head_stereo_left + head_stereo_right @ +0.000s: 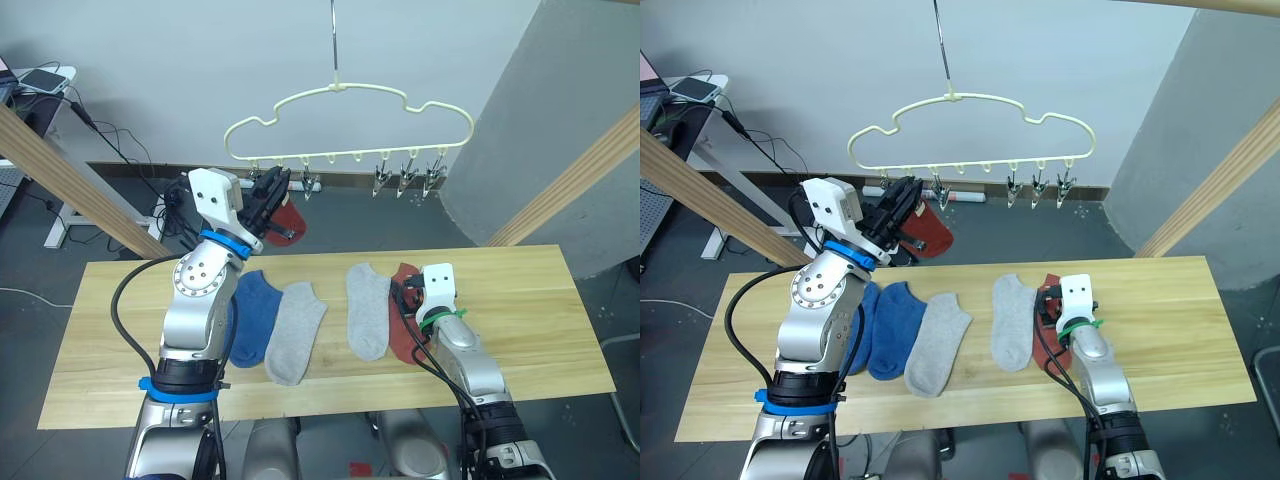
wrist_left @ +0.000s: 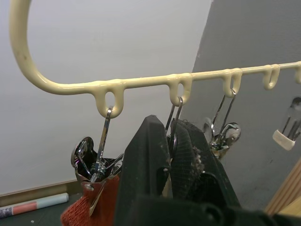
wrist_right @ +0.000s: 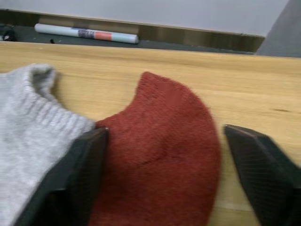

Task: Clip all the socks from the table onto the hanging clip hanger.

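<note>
The cream clip hanger (image 1: 441,104) hangs above the far edge of the table (image 1: 520,310). One rust red sock (image 1: 289,220) hangs from its leftmost clip (image 2: 94,165). My left gripper (image 1: 272,188) is raised beside that sock. Its fingers (image 2: 148,155) are pressed together on the second clip's wire (image 2: 175,113). On the table lie a blue sock (image 1: 255,315), another blue sock (image 1: 855,335) partly under my left arm, two grey socks (image 1: 297,330) (image 1: 367,305) and a rust red sock (image 3: 160,146). My right gripper (image 3: 171,174) is open and low, straddling that red sock.
Several free metal clips (image 1: 405,178) hang along the hanger's right half. Slanted pale wooden poles (image 1: 60,170) (image 1: 570,190) flank the table. A desk with a phone (image 1: 42,78) and cables stands at the far left. A paper roll (image 3: 87,34) lies on the floor behind.
</note>
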Robot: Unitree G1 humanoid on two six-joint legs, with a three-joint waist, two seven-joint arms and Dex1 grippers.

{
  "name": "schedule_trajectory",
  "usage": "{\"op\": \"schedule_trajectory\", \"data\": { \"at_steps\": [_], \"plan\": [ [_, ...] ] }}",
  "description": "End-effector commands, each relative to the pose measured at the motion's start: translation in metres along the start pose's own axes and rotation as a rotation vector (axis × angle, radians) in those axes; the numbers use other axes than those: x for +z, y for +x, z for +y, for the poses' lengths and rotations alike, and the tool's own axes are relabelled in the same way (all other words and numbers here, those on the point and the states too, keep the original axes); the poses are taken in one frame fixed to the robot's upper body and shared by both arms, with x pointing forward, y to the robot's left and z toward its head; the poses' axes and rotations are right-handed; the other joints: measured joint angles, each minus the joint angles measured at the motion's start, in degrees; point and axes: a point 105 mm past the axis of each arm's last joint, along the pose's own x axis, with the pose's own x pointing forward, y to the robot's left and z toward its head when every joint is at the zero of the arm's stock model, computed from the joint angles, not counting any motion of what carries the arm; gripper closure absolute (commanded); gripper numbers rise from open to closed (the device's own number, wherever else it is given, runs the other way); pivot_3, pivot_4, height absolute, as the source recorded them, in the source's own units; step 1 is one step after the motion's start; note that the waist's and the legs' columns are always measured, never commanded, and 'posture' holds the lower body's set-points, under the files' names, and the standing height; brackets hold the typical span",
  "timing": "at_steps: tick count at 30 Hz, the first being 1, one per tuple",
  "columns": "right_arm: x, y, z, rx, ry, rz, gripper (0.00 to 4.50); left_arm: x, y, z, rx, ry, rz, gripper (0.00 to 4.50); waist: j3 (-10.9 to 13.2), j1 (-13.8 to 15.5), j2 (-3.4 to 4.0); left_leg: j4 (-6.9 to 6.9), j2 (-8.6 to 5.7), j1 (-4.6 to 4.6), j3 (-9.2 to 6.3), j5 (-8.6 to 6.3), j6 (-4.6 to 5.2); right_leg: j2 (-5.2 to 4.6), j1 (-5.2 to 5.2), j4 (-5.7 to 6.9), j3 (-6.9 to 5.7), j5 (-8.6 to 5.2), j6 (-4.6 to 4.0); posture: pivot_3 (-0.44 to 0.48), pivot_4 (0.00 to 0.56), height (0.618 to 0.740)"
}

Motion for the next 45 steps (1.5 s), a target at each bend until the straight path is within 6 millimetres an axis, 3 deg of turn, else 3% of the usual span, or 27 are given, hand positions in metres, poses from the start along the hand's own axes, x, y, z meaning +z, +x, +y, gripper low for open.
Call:
{"op": "schedule_trajectory", "data": {
  "at_steps": [1,5,9,13,17,21,28,37,45],
  "plan": [
    [-0.017,-0.004,-0.003,-0.007,0.003,0.071,1.62,0.010,-0.004,0.001,-0.014,0.014,-0.030,4.39,0.0,0.0,0.00,0.00,0.00,0.00,0.00,0.00,0.00,0.00,0.00,0.00,0.00,0.00,0.00,-0.217,0.347,0.732],
    [-0.013,-0.005,-0.008,-0.014,-0.004,0.058,3.05,0.014,-0.007,-0.003,-0.072,-0.031,-0.039,4.39,0.0,0.0,0.00,0.01,-0.01,0.00,0.00,0.00,0.00,-0.01,0.01,-0.01,0.00,0.00,0.01,-0.218,0.348,0.732],
    [0.004,-0.010,-0.013,0.010,-0.034,0.002,4.40,0.018,-0.010,-0.004,-0.130,-0.067,-0.033,4.39,0.0,0.1,0.00,0.01,-0.01,0.00,0.01,0.00,0.00,-0.01,0.01,-0.01,0.00,-0.02,0.04,-0.218,0.351,0.732],
    [0.050,-0.023,-0.002,0.130,-0.236,-0.148,4.50,0.025,-0.012,-0.006,-0.175,-0.108,-0.032,4.39,0.0,0.1,0.02,0.00,-0.02,-0.03,0.04,0.00,0.00,-0.02,-0.03,-0.03,0.03,-0.03,0.06,-0.217,0.354,0.732],
    [0.086,-0.042,0.039,0.332,-0.477,-0.290,4.50,0.028,-0.013,-0.009,-0.207,-0.143,-0.016,4.39,0.0,-0.2,0.02,-0.01,0.01,-0.03,0.06,0.00,0.00,0.02,-0.07,-0.02,0.05,-0.09,0.16,-0.227,0.359,0.732],
    [0.096,-0.053,0.072,0.459,-0.555,-0.353,4.50,0.031,-0.013,-0.011,-0.220,-0.165,-0.010,4.39,0.0,0.0,0.02,-0.02,0.09,-0.01,-0.08,0.00,0.00,0.16,-0.06,-0.01,-0.02,-0.13,0.21,-0.226,0.360,0.732],
    [0.114,-0.047,0.120,0.554,-0.453,-0.423,4.50,0.035,-0.013,-0.015,-0.244,-0.202,0.003,4.39,0.0,0.0,0.00,0.01,-0.02,-0.05,0.00,0.00,0.00,-0.02,-0.05,-0.04,0.02,-0.04,0.10,-0.230,0.357,0.732],
    [0.127,-0.034,0.153,0.608,-0.349,-0.482,4.50,0.037,-0.011,-0.020,-0.253,-0.228,0.005,4.39,0.0,0.0,0.00,0.00,-0.01,-0.08,-0.04,0.00,0.00,-0.04,-0.06,-0.05,-0.03,0.02,-0.02,-0.229,0.351,0.732],
    [0.134,-0.030,0.160,0.626,-0.307,-0.515,4.50,0.035,-0.014,-0.023,-0.261,-0.239,0.013,4.39,0.0,0.0,0.00,-0.01,0.00,-0.08,-0.08,0.00,0.00,-0.03,-0.06,-0.03,-0.07,0.02,-0.02,-0.222,0.348,0.732]
  ]
}}
